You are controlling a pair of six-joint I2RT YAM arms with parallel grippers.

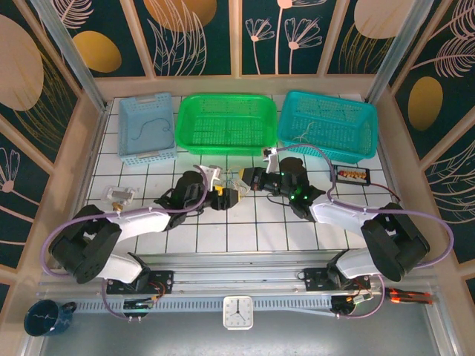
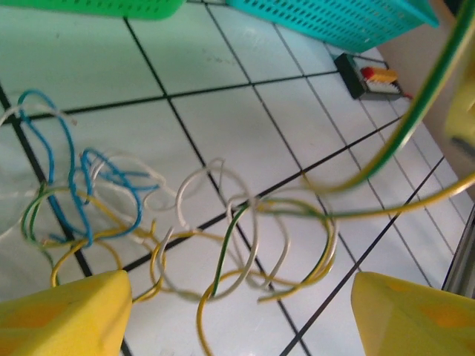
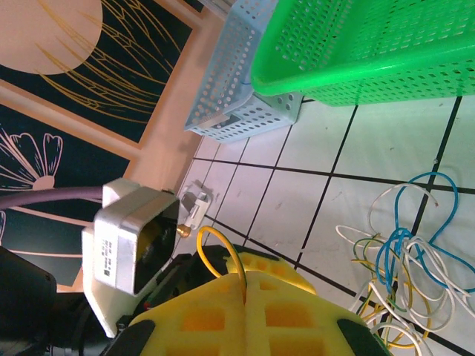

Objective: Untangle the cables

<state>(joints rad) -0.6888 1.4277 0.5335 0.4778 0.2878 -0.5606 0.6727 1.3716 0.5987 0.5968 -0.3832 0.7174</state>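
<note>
1. The cable tangle [image 1: 237, 182] lies on the white tiled table [image 1: 223, 230] at the centre of the top view, just below the green basket [image 1: 226, 122] and between the two grippers
2. The left gripper [image 1: 225, 196] sits at the tangle's lower left. In its wrist view the yellow fingertips [image 2: 67, 319] stand wide apart in the bottom corners, holding nothing, with blue, white and yellow loops on the tiles between and above them
3. The right gripper [image 1: 250, 180] is just right of the tangle. In its wrist view the jaws are pressed together on a yellow wire [image 3: 236, 259] that arches out of the seam
4. A green-yellow wire [image 2: 415, 115] rises from the tangle toward the upper right of the left wrist view
5. The teal basket [image 1: 326, 126] stands right of the green one and the pale blue basket [image 1: 147, 130] left
</note>
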